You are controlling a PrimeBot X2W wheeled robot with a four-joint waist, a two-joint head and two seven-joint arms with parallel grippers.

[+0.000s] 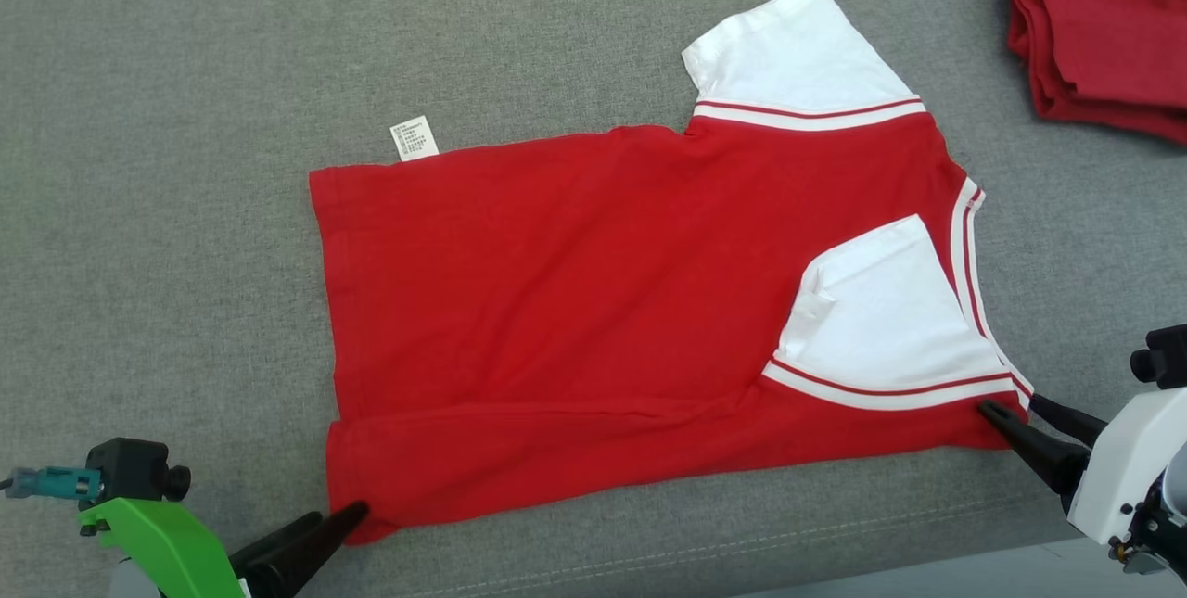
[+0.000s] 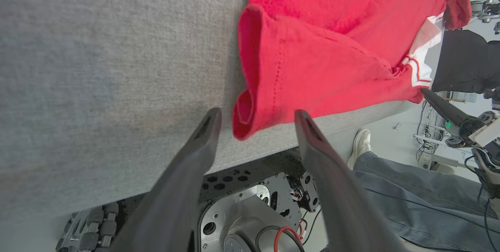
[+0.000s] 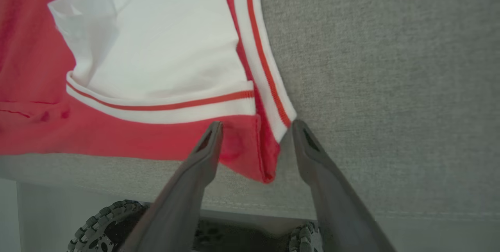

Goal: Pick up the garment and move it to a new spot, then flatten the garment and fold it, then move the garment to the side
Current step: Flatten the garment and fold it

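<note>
Red-and-white garment (image 1: 556, 301) lies spread on grey table (image 1: 167, 209), near sleeve folded onto body. L. gripper (image 2: 257, 113): jaws wide, straddling near hem corner. R. gripper (image 3: 256, 123): jaws wide, astride near collar-side corner. Folded red stack (image 1: 1104, 32) far right, well apart.

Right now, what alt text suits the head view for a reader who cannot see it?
A red T-shirt lies spread on a grey fabric surface, one white sleeve folded inward. The left gripper and right gripper, both open, reach its near corners; folded red garments sit at top right.
</note>
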